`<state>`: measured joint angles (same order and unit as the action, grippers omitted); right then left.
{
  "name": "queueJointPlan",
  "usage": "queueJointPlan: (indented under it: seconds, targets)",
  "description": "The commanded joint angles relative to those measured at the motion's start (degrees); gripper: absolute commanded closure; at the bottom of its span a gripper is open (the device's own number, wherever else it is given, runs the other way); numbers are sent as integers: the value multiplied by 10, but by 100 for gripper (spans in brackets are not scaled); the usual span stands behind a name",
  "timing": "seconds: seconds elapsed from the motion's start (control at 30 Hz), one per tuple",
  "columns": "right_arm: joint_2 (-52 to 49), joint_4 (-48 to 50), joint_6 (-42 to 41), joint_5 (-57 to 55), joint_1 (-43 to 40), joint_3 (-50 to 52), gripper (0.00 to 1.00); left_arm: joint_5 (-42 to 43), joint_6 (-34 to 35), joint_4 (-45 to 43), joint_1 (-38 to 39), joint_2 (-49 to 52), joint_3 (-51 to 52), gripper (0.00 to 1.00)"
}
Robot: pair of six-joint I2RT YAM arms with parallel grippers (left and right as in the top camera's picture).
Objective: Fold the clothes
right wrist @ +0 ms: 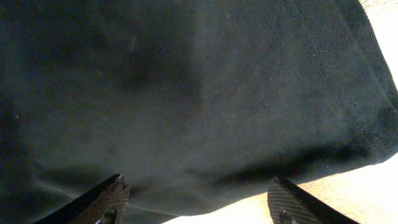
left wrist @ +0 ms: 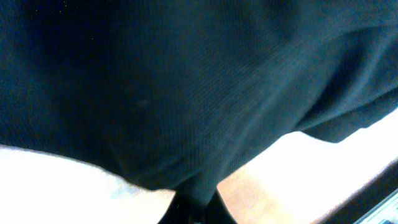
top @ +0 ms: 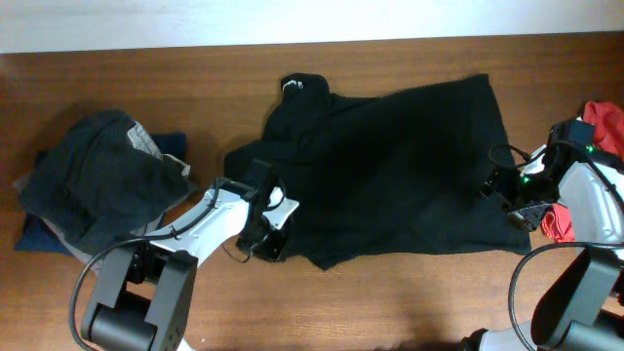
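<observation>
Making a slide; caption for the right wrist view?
Open right gripper poised at the edge of the black garment.

We've got the garment (top: 390, 166) sprawled over the middle of the table (top: 146, 83), so there's no bare wood there. Open lanes: the strip along the far edge, and the wide band along the near edge. At the left edge the grey pile (top: 93, 185) blocks us, and our left arm (top: 210, 219) lies across the gap between pile and garment. Red cloth (top: 604, 122) crowds the right edge, just beside our right arm (top: 590, 195).
</observation>
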<state>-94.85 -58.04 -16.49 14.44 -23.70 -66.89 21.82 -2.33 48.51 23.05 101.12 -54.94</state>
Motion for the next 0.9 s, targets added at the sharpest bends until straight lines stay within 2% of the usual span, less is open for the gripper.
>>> queueJointPlan:
  seconds: [0.0, 0.17, 0.33, 0.37, 0.47, 0.5, 0.53, 0.57, 0.67, 0.77, 0.87]
  targets:
    - [0, 4, 2, -2, -2, 4, 22, -2, 60, 50, -8, -38, 0, 99]
    - [-1, 20, 1, -16, -4, 4, 19, -2, 79, 164, -26, -99, 0, 99]
    - [-2, 33, -1, -16, 1, 7, 24, -2, 82, 195, -26, -129, 0, 99]
    - [-2, 36, -1, -15, 2, 10, 27, -2, 82, 198, -26, -130, 0, 99]
    - [-2, 57, -1, -16, 5, 31, 46, -2, 83, 212, -26, -130, 0, 98]
    - [-2, 68, -5, -16, 5, 41, 55, -2, 83, 217, -26, -130, 0, 94]
    - [-3, 82, -6, -16, 5, 53, 62, -2, 83, 221, -26, -130, 0, 86]
    - [-5, 95, -14, -16, 5, 65, 66, -2, 83, 225, -26, -130, 0, 80]
    - [-16, 138, -45, -16, 4, 106, 87, -7, 83, 227, -26, -131, 0, 78]
    - [-21, 170, -56, -31, 4, 135, 96, -10, 83, 227, -26, -132, 0, 78]
    - [-21, 165, -105, -123, 0, 143, 96, -18, 83, 224, -26, -137, 0, 78]
